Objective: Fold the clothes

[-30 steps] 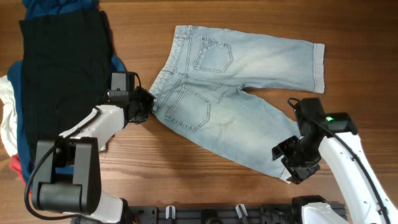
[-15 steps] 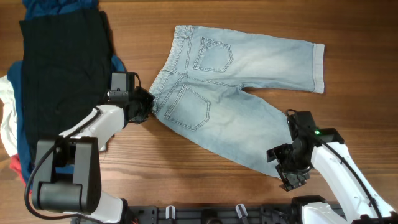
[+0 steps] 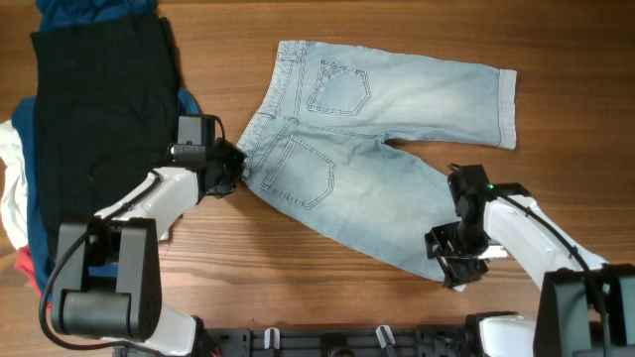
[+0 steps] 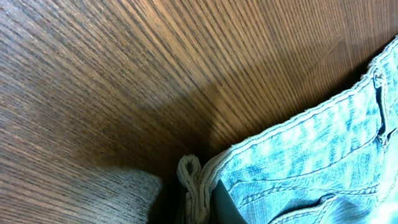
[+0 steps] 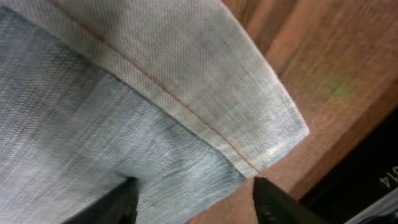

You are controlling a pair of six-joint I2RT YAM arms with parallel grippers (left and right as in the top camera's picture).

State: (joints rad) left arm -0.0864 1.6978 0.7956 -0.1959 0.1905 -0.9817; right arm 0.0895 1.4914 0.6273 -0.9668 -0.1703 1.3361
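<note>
The light blue denim shorts (image 3: 377, 149) lie flat, back pockets up, waistband at the left, one leg running right and one toward the front right. My left gripper (image 3: 234, 169) is shut on the waistband edge (image 4: 196, 186), which is bunched between its fingers. My right gripper (image 3: 454, 260) is open over the cuffed hem (image 5: 186, 81) of the near leg; one finger rests on the denim, the other on the wood beside the hem corner.
A pile of other clothes sits at the left: a large black garment (image 3: 94, 109) over navy (image 3: 189, 101), white (image 3: 12, 188) and red (image 3: 25, 266) pieces. The table's front edge (image 5: 348, 155) runs just past the hem corner.
My right gripper has come down onto the near leg's hem. The left arm and the shorts have not moved.
</note>
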